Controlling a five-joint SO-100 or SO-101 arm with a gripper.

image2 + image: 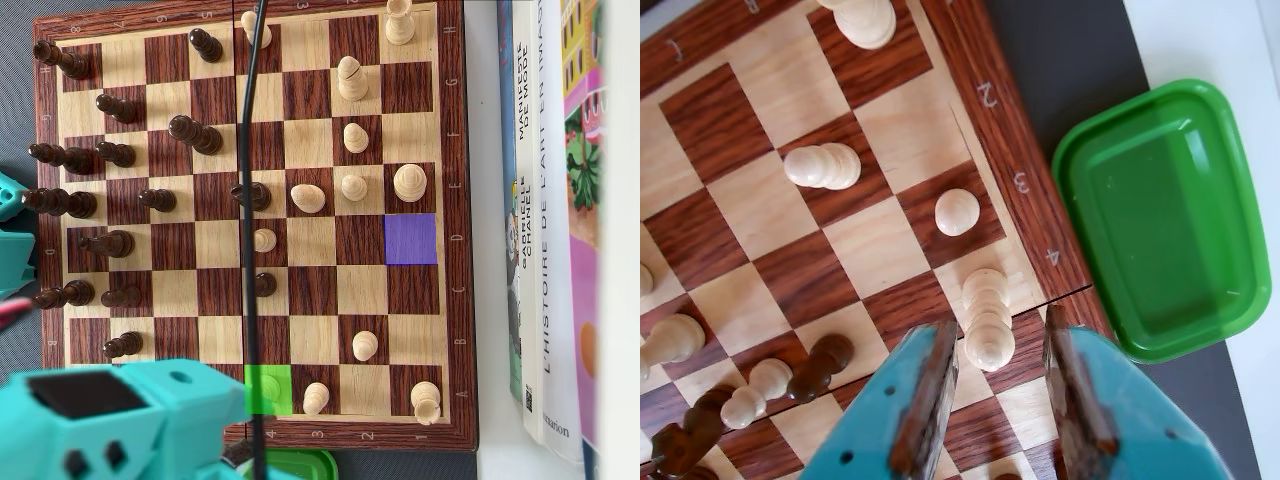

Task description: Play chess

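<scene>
We seem to be in a home or study: a wooden chessboard point(250, 225) lies on a table beside large French art books point(545, 220), one spine reading "L'histoire de l'art en images", with a green plastic tray point(1165, 215) nearby.

Bright, even daylight in both views. Soft short shadows beside chess pieces. Wrist view slightly soft; gripper point(1002, 345) fingers blurred. White surfaces near overexposed.
</scene>
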